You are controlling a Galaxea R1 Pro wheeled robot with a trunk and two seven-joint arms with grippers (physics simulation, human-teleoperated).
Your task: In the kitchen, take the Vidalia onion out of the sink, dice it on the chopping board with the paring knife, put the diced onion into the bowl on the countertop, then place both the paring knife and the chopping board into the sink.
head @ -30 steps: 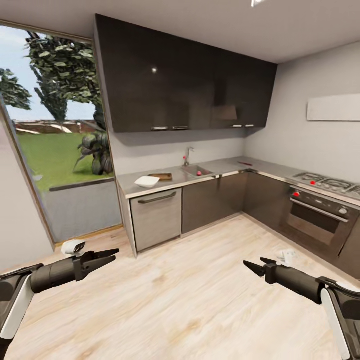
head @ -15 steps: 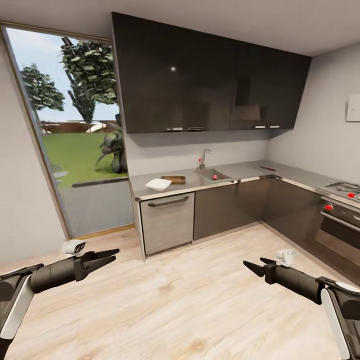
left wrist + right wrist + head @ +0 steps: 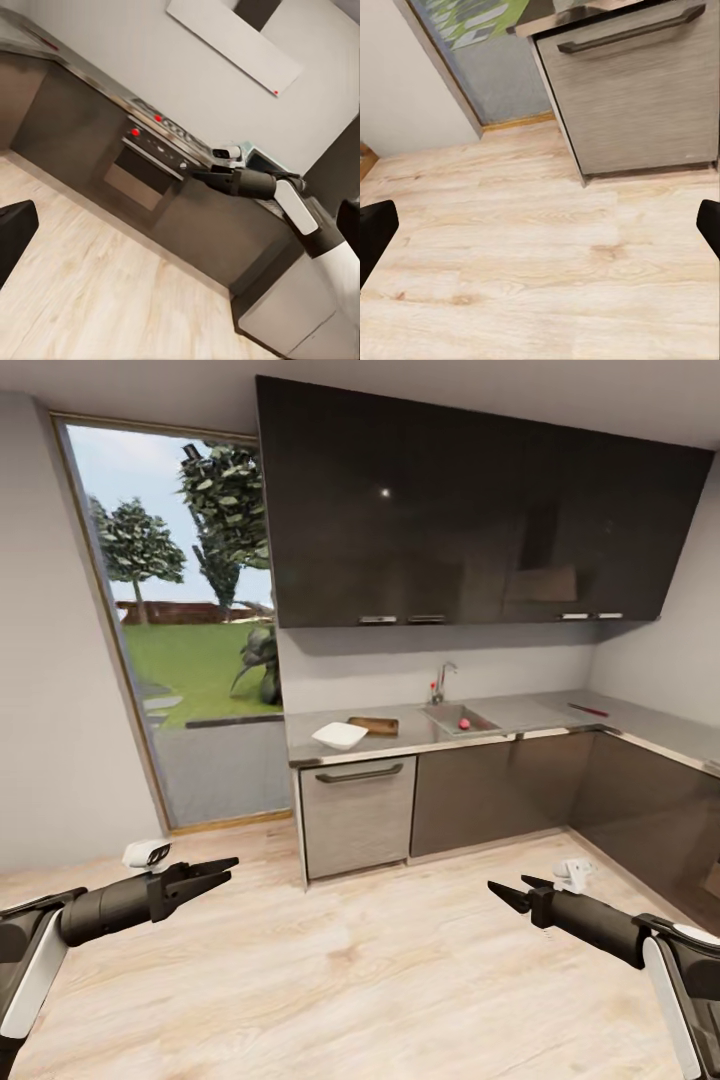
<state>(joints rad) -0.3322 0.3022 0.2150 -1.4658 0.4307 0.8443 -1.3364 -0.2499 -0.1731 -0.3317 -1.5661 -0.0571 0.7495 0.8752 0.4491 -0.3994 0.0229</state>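
From the head view the robot is judged to be on its approach: the Vidalia onion (image 3: pixel 464 722) lies in the sink (image 3: pixel 458 718), with the chopping board (image 3: pixel 375 726) and the bowl (image 3: pixel 340 736) beside the sink and the paring knife (image 3: pixel 588 710) on its far side. The next move calls for driving up to the sink, since the left gripper (image 3: pixel 218 870) and the right gripper (image 3: pixel 505 892), both with fingers apart and holding nothing, hang over the floor (image 3: pixel 360 980) well short of it. The left wrist view looks across at the right gripper (image 3: pixel 196 173) before the oven (image 3: pixel 142 169), and the right wrist view shows black fingertips (image 3: pixel 375 234) spread wide over the floor near the dishwasher (image 3: pixel 637 90) under the countertop (image 3: pixel 400 745).

The paring knife (image 3: pixel 588 710) is too small to distinguish blade from handle.
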